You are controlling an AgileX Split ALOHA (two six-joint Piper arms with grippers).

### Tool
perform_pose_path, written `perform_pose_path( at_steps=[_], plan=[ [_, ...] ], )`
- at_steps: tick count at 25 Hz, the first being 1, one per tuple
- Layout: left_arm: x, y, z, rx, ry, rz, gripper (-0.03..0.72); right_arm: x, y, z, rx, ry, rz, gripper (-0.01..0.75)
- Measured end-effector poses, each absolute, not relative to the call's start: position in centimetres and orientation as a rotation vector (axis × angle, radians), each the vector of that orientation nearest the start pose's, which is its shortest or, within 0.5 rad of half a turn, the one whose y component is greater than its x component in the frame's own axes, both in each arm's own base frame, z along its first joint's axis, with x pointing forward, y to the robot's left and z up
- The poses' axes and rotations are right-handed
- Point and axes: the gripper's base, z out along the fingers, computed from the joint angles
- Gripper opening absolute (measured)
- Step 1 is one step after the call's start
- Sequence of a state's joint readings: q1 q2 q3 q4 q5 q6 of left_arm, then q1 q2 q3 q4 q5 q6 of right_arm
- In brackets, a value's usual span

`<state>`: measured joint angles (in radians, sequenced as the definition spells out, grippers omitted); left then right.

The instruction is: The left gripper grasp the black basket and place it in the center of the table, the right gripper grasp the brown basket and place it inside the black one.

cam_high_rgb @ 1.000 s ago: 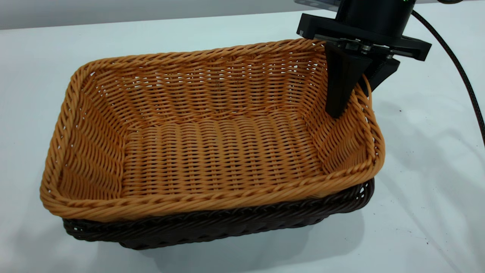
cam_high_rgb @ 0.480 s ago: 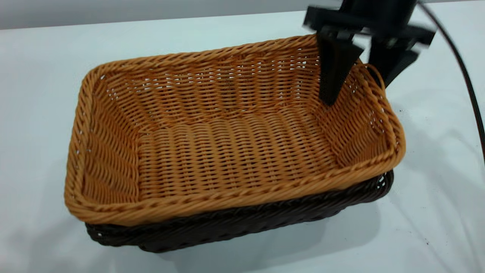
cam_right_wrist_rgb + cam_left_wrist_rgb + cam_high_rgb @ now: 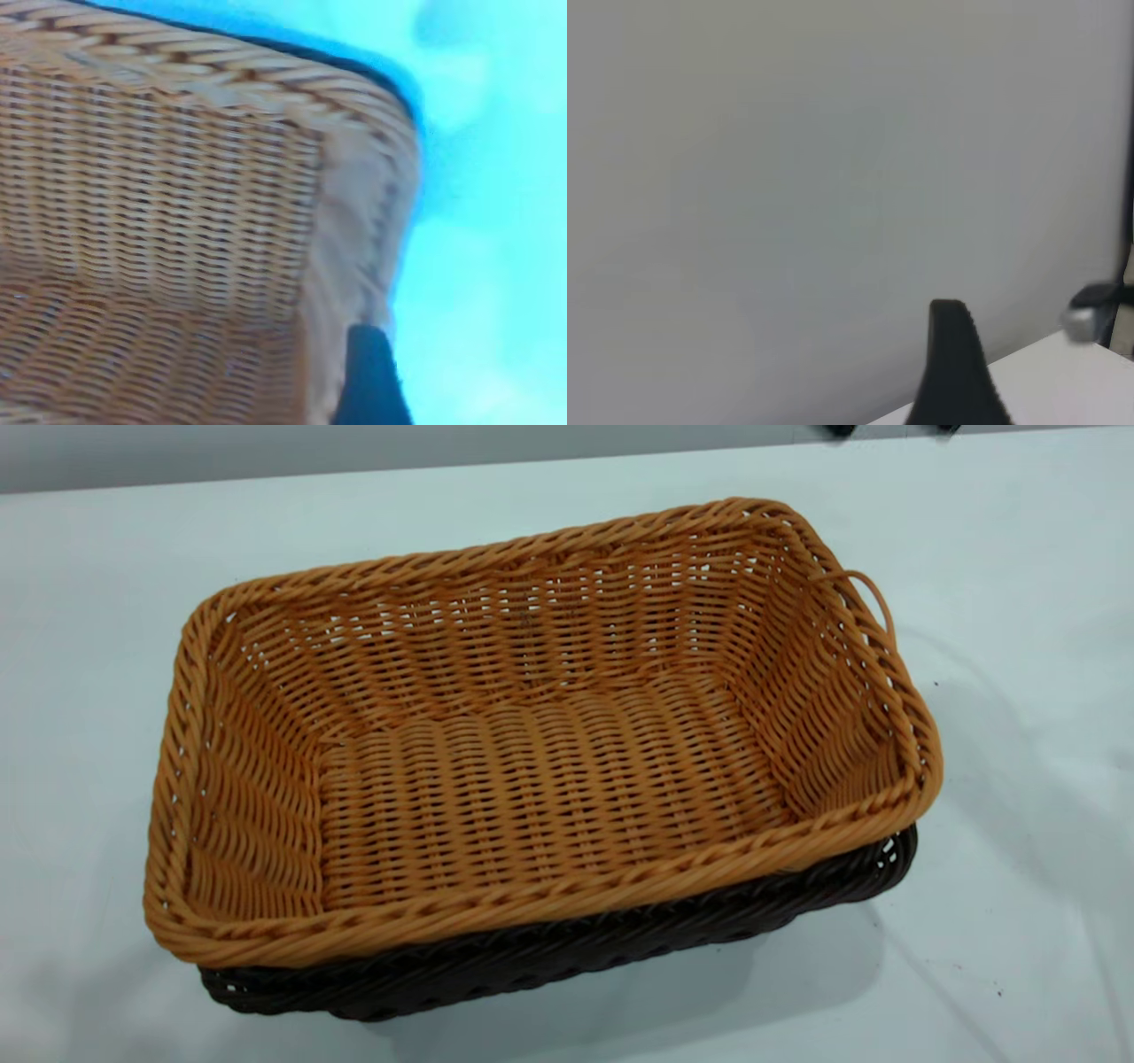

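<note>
Brown basket (image 3: pixel 540 779) sits inside the black basket (image 3: pixel 620 948).

Light, stiff wicker; grab the thick rim. Right gripper (image 3: pixel 372 381) hangs above it, holding nothing; can't tell how wide.

Black basket (image 3: pixel 567 957) mostly hidden.

Each wrist view shows one matte black tapered finger (image 3: pixel 954 372), the tip (image 3: pixel 370 379) blunt

A white counter (image 3: pixel 1019 779) with small dark specks fills the scene. A plain grey wall (image 3: pixel 266 452) runs behind it. Soft, even light.
</note>
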<state>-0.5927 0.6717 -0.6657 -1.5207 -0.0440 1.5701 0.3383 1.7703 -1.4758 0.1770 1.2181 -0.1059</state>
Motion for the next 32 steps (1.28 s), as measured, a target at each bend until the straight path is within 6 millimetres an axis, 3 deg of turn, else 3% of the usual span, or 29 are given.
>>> perform_pose_path(
  at_steps=[8,14,18,22,25,28,32],
  plan=[
    [12.2,-7.1,37.7,0.248,1.508,-0.524,0.405,28.1,9.8,36.9,-0.532,2.661,0.076,0.357],
    [12.2,-7.2,37.7,0.235,1.514,-0.544,0.312,20.9,6.6,44.1,-0.474,2.385,0.021,0.238],
    [12.2,-7.3,37.7,0.244,1.511,-0.552,0.225,15.1,4.6,47.5,-0.43,2.208,0.046,0.14],
    [12.1,-7.4,37.8,0.264,1.505,-0.568,0.14,9.0,2.4,49.7,-0.398,2.035,0.066,0.039],
    [12.0,-7.5,37.8,0.27,1.503,-0.573,0.079,4.4,0.8,50.6,-0.367,1.913,0.083,0.007],
    [11.9,-7.7,37.8,0.286,1.498,-0.589,0.021,0.2,-0.7,50.8,-0.339,1.801,0.097,0.001],
    [11.8,-7.9,37.8,0.315,1.489,-0.618,0.002,-4.3,-2.3,49.6,-0.325,1.692,0.1,0.0]
  ],
)
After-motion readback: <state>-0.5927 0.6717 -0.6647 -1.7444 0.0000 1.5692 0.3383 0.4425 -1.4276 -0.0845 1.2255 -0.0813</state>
